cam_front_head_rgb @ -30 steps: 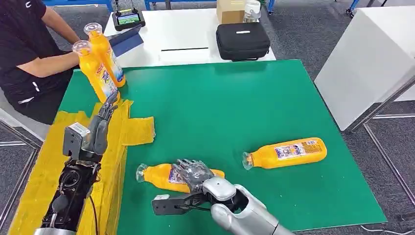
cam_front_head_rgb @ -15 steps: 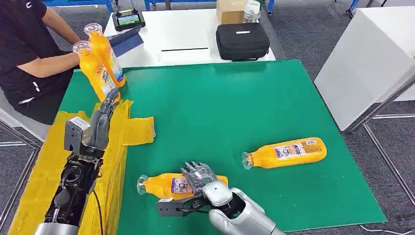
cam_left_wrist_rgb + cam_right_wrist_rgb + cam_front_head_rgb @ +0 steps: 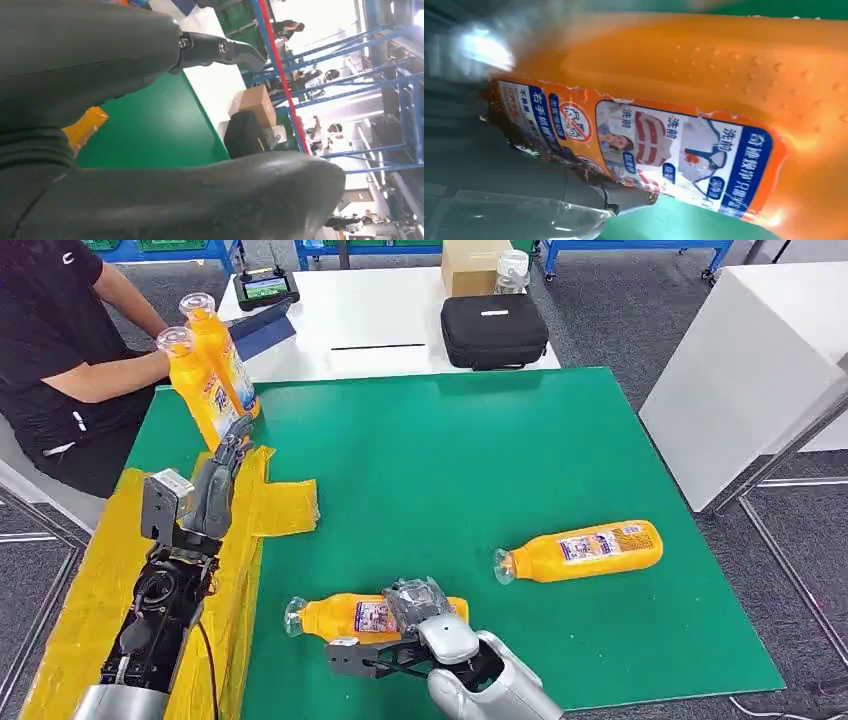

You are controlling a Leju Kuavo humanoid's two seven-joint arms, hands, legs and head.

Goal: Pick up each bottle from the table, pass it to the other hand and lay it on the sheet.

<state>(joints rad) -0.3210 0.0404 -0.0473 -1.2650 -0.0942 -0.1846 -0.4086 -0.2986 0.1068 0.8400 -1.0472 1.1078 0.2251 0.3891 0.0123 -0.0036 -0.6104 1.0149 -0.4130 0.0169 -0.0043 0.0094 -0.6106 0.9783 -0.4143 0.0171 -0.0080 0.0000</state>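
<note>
My right hand (image 3: 418, 602) wraps the nearer orange plastic bottle (image 3: 345, 617), which lies near the green table's (image 3: 480, 450) front edge, long axis along that edge, cap toward the yellow sheet (image 3: 255, 510). There my left hand (image 3: 205, 502) waits, fingers straight, holding nothing.

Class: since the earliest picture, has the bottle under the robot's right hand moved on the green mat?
Yes. The bottle has slid toward the mat's near edge, under the right hand.
</note>
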